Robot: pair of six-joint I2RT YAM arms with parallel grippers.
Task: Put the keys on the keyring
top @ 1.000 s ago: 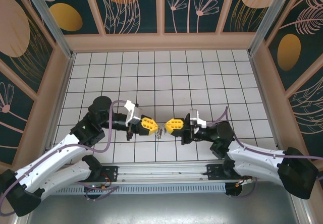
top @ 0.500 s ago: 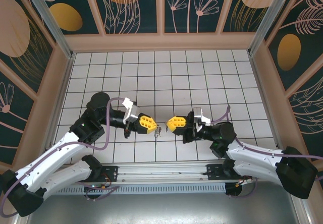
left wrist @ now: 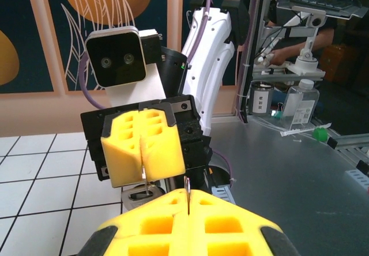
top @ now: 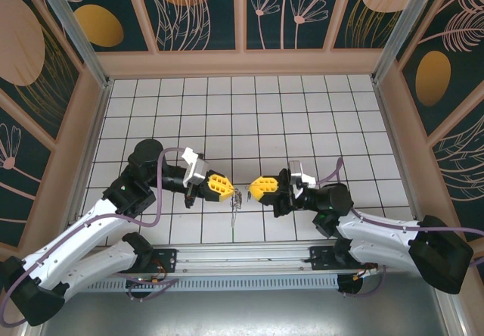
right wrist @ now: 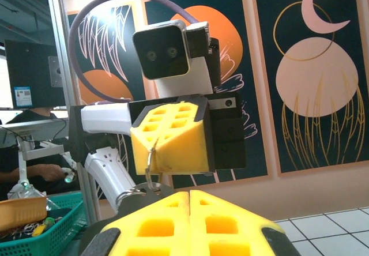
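Since a second ago the two yellow-tipped grippers have drawn slightly apart. Nearest, both arms reach in from the near edge of the white tiled table and meet nose to nose above it.

The left gripper has its jaws pressed together on a thin wire loop, seemingly the keyring, which hangs from the seam of its pads. The right gripper faces it, jaws also together. A fine metal sliver shows at its seam, but whether anything is pinched there cannot be told. Between the two tips, small silver pieces, probably the keys, dangle high above the tiles.

The task looks about midway: the parts are lifted and brought close, yet no key can be seen threaded onto the loop, so threading remains. Beyond, bare tiles run to the patterned wall panels.
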